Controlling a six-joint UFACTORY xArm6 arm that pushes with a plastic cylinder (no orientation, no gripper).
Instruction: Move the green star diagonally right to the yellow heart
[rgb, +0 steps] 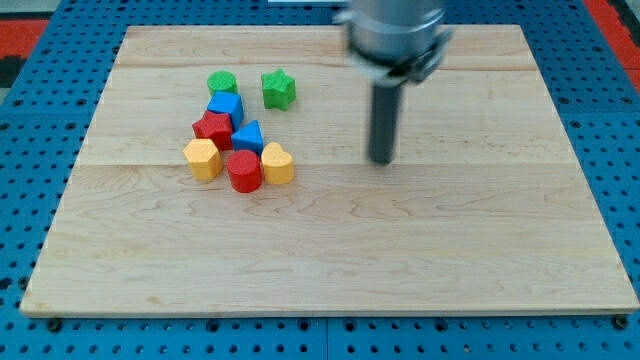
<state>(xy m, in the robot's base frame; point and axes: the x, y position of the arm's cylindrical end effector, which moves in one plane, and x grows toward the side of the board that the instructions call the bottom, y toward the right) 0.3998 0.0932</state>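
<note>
The green star (279, 89) lies on the wooden board near the view's top, left of centre. The yellow heart (278, 163) lies below it, at the right end of a tight cluster of blocks. My tip (380, 160) stands on the board to the right of both, about level with the yellow heart and well apart from it. It touches no block.
The cluster left of the tip holds a green cylinder (221, 83), a blue cube (226, 107), a red star (212, 129), a blue triangle (248, 137), a yellow hexagon (202, 158) and a red cylinder (244, 171). The board (450, 250) rests on a blue pegboard.
</note>
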